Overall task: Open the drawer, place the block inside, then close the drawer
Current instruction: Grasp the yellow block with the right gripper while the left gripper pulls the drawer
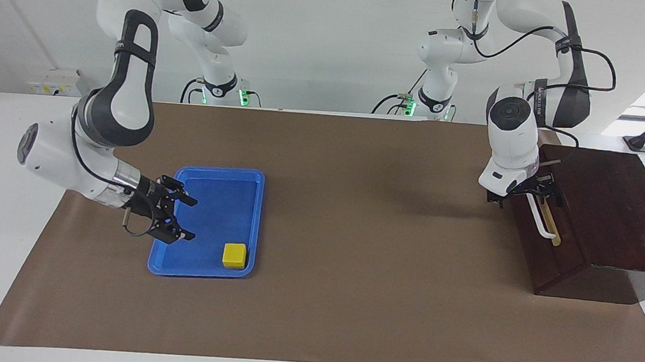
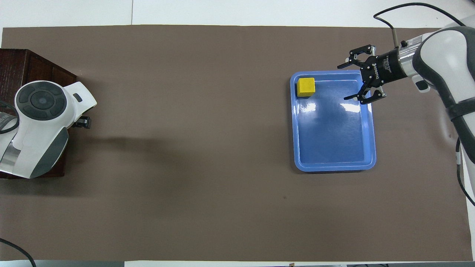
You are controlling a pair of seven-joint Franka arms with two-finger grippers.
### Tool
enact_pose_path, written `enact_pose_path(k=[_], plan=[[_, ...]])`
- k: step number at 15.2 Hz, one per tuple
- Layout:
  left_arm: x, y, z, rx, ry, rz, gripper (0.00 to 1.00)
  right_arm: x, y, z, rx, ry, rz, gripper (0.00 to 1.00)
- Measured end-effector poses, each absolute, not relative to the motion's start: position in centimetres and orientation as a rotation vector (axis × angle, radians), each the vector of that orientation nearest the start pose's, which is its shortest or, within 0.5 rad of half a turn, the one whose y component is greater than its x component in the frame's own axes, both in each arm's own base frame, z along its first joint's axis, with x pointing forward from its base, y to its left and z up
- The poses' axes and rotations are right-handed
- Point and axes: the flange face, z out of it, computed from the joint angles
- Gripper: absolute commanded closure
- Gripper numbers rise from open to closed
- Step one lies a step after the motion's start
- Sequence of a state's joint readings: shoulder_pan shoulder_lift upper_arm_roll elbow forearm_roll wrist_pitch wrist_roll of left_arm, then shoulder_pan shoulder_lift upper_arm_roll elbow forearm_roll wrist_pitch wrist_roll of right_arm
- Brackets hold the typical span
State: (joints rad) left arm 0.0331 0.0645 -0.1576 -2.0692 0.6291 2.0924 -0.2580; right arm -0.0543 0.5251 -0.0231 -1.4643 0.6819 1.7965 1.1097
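Observation:
The yellow block point(image 1: 234, 255) lies in the blue tray point(image 1: 209, 173), in the corner farthest from the robots point(image 2: 305, 86). My right gripper point(image 1: 175, 216) is open and empty. It hangs low over the tray's edge toward the right arm's end of the table point(image 2: 342, 82), apart from the block. The drawer point(image 1: 533, 247) is shut in its dark wooden box point(image 1: 610, 207). My left gripper point(image 1: 526, 192) is at the end of the white handle point(image 1: 542, 222) nearer to the robots. In the overhead view the left arm hides most of the gripper point(image 2: 82, 122) and the drawer front.
A brown mat point(image 1: 353, 234) covers the table, with white table edge around it. The blue tray's rim point(image 2: 334, 168) shows in the overhead view. The wooden box point(image 2: 22, 63) stands at the left arm's end of the table.

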Motion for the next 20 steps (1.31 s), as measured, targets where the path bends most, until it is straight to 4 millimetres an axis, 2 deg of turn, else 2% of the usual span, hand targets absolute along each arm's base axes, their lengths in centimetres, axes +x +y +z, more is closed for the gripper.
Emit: enact_pose_path(k=[3, 6, 10, 15, 20], plan=[[56.0, -2.9, 39.3, -2.624, 0.258, -0.108, 0.00, 69.7, 1.0, 34.5, -1.938, 1.704, 0.717, 0.00], [56.4, -2.2, 38.6, -2.634, 0.254, -0.120, 0.00, 70.4, 1.0, 32.6, -1.902, 1.708, 0.751, 0.00], [56.8, -2.1, 36.4, -2.590, 0.291, -0.102, 0.00, 71.4, 1.3, 29.9, -1.884, 1.725, 0.781, 0.00], [56.8, -2.4, 36.1, -2.587, 0.302, -0.100, 0.00, 72.3, 3.1, 29.0, -1.857, 1.724, 0.810, 0.00], [56.6, -4.6, 36.1, -2.577, 0.349, -0.105, 0.00, 72.5, 3.9, 28.5, -1.863, 1.726, 0.791, 0.00]])
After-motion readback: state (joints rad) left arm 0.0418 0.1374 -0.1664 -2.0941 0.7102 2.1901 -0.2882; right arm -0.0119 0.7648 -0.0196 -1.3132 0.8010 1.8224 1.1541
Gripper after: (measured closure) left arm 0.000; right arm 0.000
